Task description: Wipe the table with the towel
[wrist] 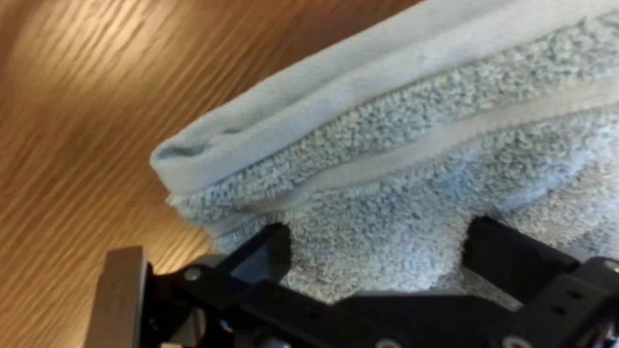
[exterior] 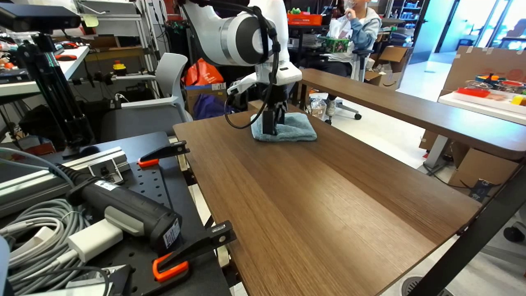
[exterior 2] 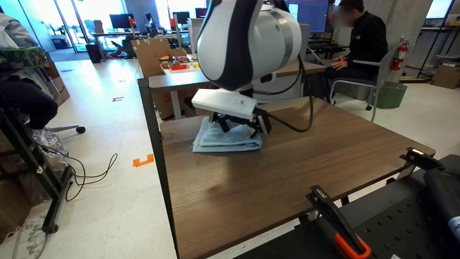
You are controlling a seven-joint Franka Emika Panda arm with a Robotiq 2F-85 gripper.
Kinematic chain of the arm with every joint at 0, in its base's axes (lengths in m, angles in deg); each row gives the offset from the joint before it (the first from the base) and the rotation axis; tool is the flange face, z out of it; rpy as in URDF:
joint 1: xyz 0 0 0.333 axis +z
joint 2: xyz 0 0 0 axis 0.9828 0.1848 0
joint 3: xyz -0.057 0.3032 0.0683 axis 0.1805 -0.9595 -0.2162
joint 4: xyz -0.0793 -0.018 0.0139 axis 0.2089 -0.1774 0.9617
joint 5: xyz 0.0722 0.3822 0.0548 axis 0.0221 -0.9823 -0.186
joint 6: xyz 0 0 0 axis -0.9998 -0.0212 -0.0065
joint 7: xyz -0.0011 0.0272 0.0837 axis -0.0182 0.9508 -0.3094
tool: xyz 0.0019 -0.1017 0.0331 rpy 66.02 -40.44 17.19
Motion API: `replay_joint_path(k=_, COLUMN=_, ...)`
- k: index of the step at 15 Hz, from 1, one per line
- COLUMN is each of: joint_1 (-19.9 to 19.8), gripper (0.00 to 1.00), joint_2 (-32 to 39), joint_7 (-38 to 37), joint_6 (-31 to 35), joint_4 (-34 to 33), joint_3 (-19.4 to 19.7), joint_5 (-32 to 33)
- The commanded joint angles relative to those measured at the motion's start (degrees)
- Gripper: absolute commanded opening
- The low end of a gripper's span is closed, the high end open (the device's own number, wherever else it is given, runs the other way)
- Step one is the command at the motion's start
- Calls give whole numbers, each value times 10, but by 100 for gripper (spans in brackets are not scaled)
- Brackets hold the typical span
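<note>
Towel: folded to a pad, lying on the table at the centre of an exterior view, near the table's left edge there.
Gripper: mine, fingers well apart low in the wrist view, terry in the gap between; I see no pinch, and how hard the tips press I cannot tell.
Terry pile: if I sweep like this with too little downward force, my tips may skate and leave the towel behind.
Folded layers: dragging only the top could peel the stack seen left of centre in the wrist view.
Table edge: it lies close, so a leftward push could carry the pad off.
Cable loop: one, low, right of centre in an exterior view; it could snag as I travel.
Towel and table: one of each.
Fingers: two.
Clamps: two, left side of an exterior view.
Bench: one, upper right.
</note>
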Motion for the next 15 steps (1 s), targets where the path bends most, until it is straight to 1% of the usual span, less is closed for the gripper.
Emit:
replay_joint_path(k=1, joint_1=32, gripper=100, joint_2=-83, joint_7=-11, joint_6=13, joint_4=118, joint_3=67, joint_5=52)
replay_joint_path(k=2, joint_1=35, gripper=100, joint_2=-103, joint_7=-7, joint_6=16, joint_4=144, joint_3=86, joint_5=74)
replay_joint_path(k=4, joint_1=22, gripper=100, joint_2=-146, joint_7=4, joint_6=16, joint_4=190, joint_3=102, joint_5=100)
replay_joint_path(k=5, joint_1=27, gripper=100, joint_2=-170, joint_7=3, joint_6=5, joint_4=214, joint_3=116, joint_5=122)
replay_joint_path(k=8, joint_1=30, gripper=100, joint_2=-224, joint_7=22, joint_6=-13, joint_4=277, joint_3=125, joint_5=193)
replay_joint_path(k=10, joint_1=22, gripper=100, joint_2=-255, joint_7=33, joint_6=-7, joint_4=313, joint_3=110, joint_5=233)
replay_joint_path(k=11, joint_1=18, gripper=100, joint_2=-264, joint_7=32, joint_6=5, joint_4=328, joint_3=97, joint_5=245)
replay_joint_path(k=12, joint_1=-1, gripper=100, joint_2=-224, joint_7=13, joint_6=-4, joint_4=285, joint_3=92, joint_5=234)
replay_joint_path(k=13, joint_1=-12, gripper=100, joint_2=-237, joint_7=24, joint_6=-9, joint_4=297, joint_3=73, joint_5=224)
replay_joint_path(k=14, joint_1=-16, gripper=100, joint_2=-249, joint_7=31, joint_6=-20, joint_4=306, joint_3=64, joint_5=223)
replay_joint_path(k=15, joint_1=-24, gripper=100, joint_2=-258, joint_7=36, joint_6=-14, joint_4=313, joint_3=59, joint_5=225)
